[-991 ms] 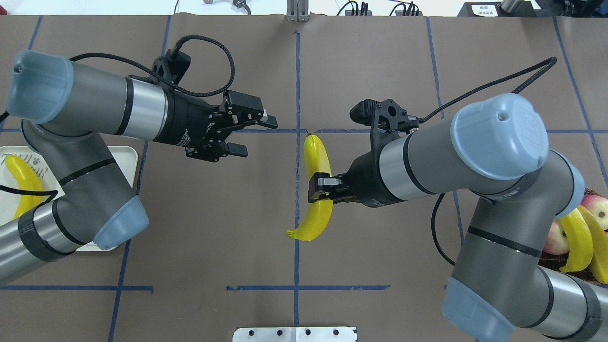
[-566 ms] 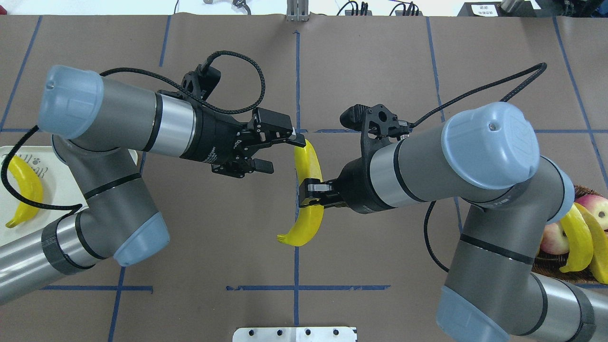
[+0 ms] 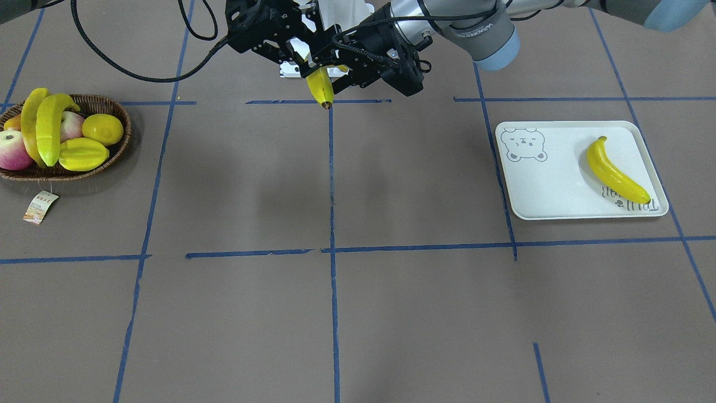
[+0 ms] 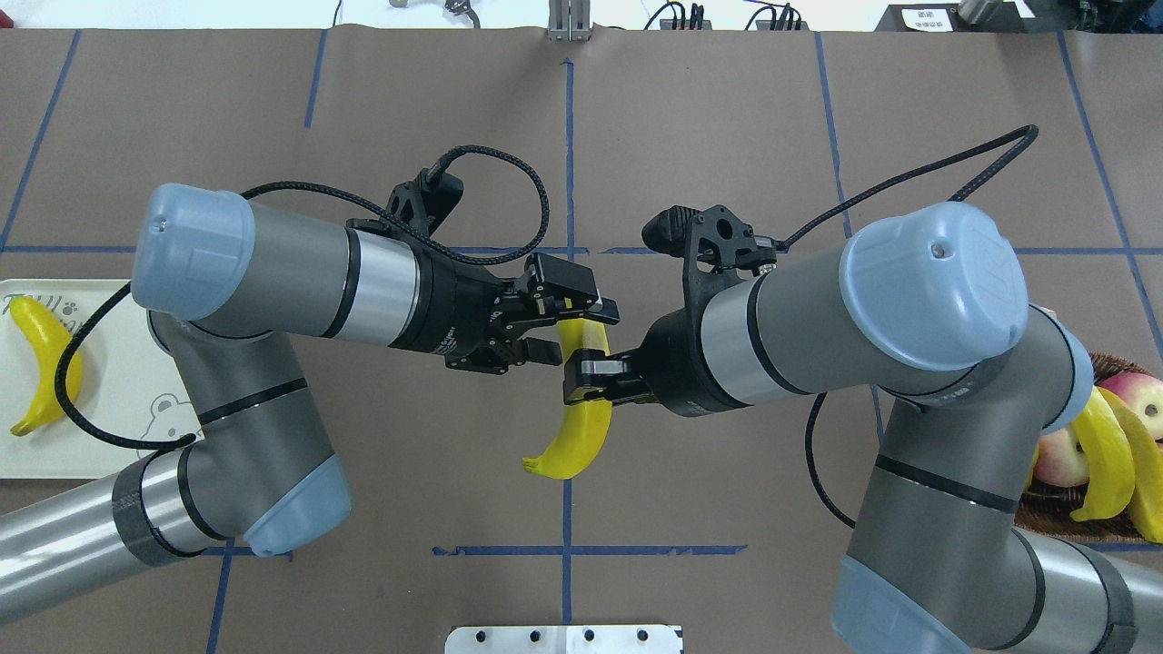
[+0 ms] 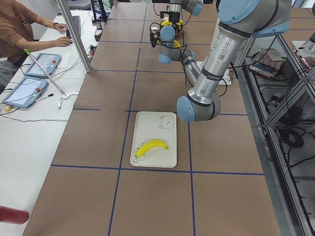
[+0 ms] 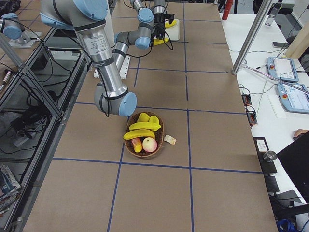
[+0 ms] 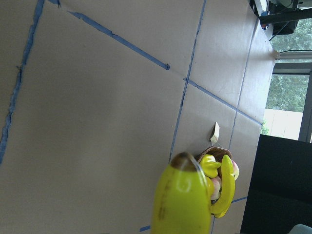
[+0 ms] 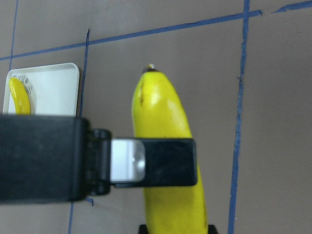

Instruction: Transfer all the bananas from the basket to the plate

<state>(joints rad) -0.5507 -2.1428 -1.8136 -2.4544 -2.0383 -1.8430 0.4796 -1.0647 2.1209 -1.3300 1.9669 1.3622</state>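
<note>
While hovering above the middle of the table [image 3: 391, 313], clamping the banana [image 4: 581, 427] at its midsection with the right gripper [image 4: 586, 377], the two fingers pressing tightly on opposite sides of the fruit. Carrying it clear of the table surface, with the dark tip pointing toward the operators' edge and the stem end curving toward the robot's edge. Reaching in from the other side with the left gripper [image 4: 581, 334], fingers standing apart, one on each side of the banana's far end; not being possible to tell whether they are touching the peel. Lying on the plate [image 3: 554, 190], near the left end of the table: a second banana [image 3: 615, 173], resting diagonally, partly covering the lettering [image 3: 629, 202] and well apart from the bear-face drawing [image 3: 523, 144]. Sitting in the basket [image 3: 112, 109], near the right end of the table: two more bananas [image 3: 47, 129], leaning over an apple [image 3: 11, 151], just beside a lemon [image 3: 102, 129] and a starfruit [image 3: 83, 154]. Lying beside the basket, toward the operators' edge: a paper tag [image 3: 40, 206] on a string.
</note>
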